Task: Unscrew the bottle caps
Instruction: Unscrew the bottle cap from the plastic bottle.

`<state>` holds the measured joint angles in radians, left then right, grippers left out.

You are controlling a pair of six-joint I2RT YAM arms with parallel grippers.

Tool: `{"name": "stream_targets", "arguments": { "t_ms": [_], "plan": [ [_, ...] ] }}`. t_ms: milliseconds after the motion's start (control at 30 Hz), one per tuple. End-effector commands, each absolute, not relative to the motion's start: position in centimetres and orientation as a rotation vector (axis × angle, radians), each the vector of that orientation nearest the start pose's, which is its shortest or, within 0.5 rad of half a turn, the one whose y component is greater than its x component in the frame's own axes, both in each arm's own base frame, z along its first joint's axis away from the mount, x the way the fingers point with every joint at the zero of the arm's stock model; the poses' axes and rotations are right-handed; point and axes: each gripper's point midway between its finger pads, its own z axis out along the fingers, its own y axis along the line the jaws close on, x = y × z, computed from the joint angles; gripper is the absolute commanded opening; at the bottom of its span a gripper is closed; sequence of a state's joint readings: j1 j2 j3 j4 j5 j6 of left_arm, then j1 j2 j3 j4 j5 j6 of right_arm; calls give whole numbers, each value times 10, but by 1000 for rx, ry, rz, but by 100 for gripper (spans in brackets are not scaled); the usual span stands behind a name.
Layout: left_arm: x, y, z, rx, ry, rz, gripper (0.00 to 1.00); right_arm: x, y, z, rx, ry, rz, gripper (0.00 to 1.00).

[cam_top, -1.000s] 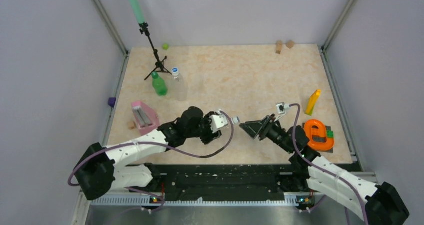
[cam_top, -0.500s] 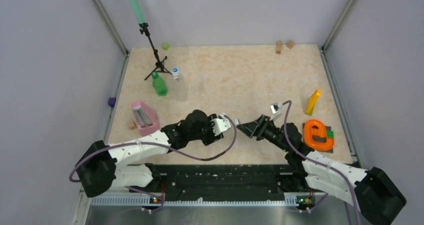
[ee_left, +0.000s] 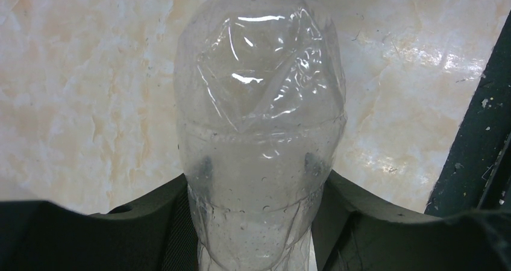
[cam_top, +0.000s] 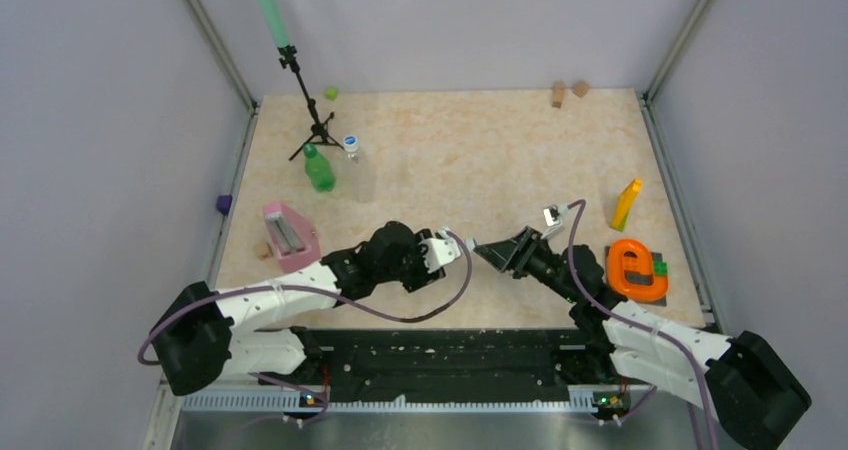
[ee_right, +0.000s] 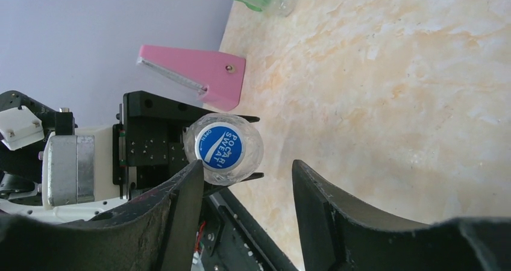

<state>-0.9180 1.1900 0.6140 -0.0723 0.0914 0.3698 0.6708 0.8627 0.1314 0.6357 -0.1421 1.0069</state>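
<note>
- Now the right gripper (cam_top: 487, 253) is seen closer to the left gripper (cam_top: 452, 247) than a second ago, so that the two almost meet near the middle of the near edge of the counter (cam_top: 500, 140).
- By this approach the blue cap (ee_right: 220, 146) is brought just in front of the right fingers. The unscrewing itself is judged not yet begun.
- The clear bottle (ee_left: 259, 162) is clamped at its lower body between the left jaws, which are closed on it from both sides.
- The right jaws are held wide open and nothing is gripped by them. The cap is seen nearer to one finger than to the other, and no touch can be made out.
- The bottle is held lying down, its long axis running roughly along the near edge. The cap is pointed toward the right edge, straight at the right gripper.
- A green bottle (cam_top: 319, 169) and a second clear one (cam_top: 357, 170) are left standing upright near the far left corner, caps on.
</note>
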Motion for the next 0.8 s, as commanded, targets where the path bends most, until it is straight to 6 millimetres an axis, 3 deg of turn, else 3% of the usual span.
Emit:
{"name": "stream_targets", "arguments": {
  "t_ms": [0, 167, 300, 433, 767],
  "plan": [
    [206, -272, 109, 1360, 1700, -405, 0, 216, 234, 148, 214, 1849, 1293, 53],
    [207, -272, 106, 1365, 1706, -399, 0, 213, 235, 146, 177, 1859, 1286, 53],
    [207, -271, 97, 1402, 1708, -373, 0, 207, 239, 167, 150, 1774, 1383, 53],
    [212, -265, 86, 1470, 1708, -195, 0, 204, 240, 181, 160, 1730, 1438, 57],
    [213, -276, 89, 1469, 1662, -169, 0, 209, 243, 167, 179, 1817, 1393, 59]
  ]
}}
